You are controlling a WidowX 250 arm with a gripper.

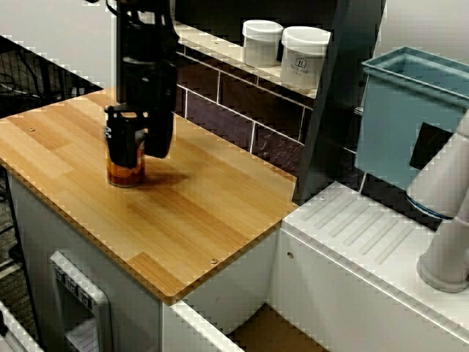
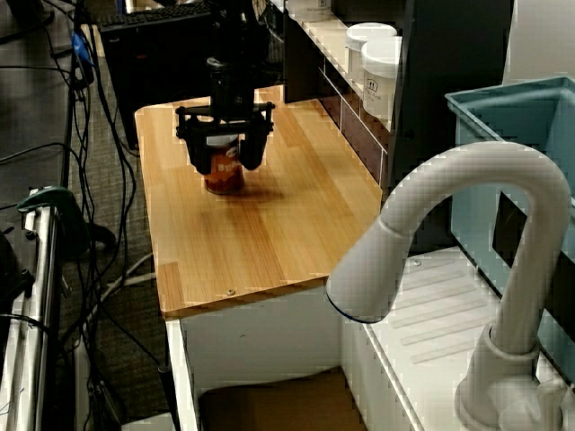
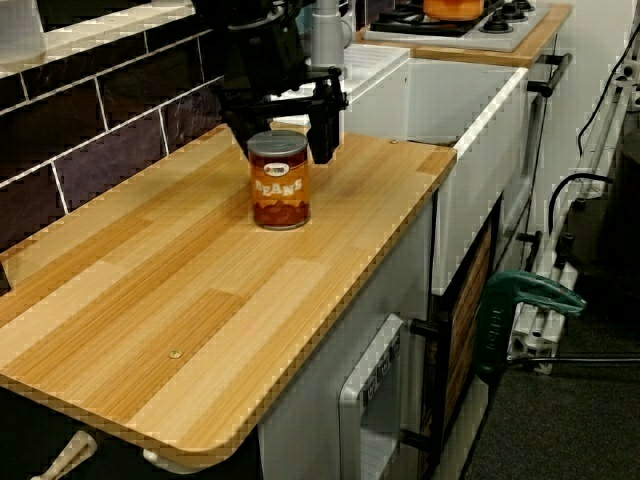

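The hand (image 3: pixel 283 150) hangs over a can of beans (image 3: pixel 279 190). Its fingers (image 3: pixel 326 140) are spread wide and reach down on either side of the can's top, gripping nothing. The can stands upright on the wooden bench (image 3: pixel 200 300), in the upper middle of the frame, near the dark tiled wall (image 3: pixel 120 130).

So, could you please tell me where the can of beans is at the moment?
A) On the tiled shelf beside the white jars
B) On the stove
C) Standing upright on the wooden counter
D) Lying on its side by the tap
C: the can of beans stands upright on the wooden counter, with the hand lowered over its top, a finger on either side.
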